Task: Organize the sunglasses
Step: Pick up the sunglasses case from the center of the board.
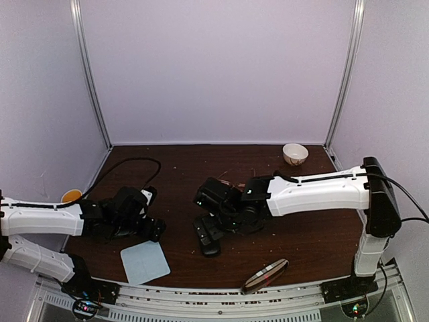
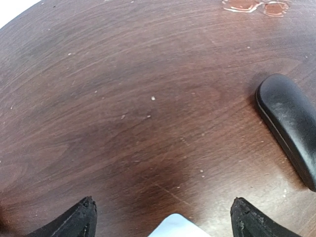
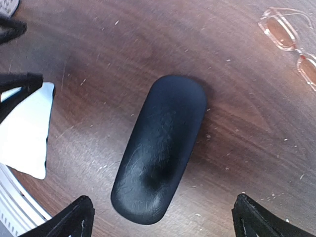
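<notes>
Lying half cut off, sunglasses (image 3: 282,32)

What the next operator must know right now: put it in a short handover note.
Left gripper: open, empty, low over the table at a corner of the blue cloth.
Right gripper: open, empty, over the closed black case.
Sunglasses: one pair lies loose on the table, apart from the black case; a second pair cannot be made out.
Brown case: near the front edge.
Done: nothing visibly stowed.
Left: probably getting the sunglasses into a case.
</notes>
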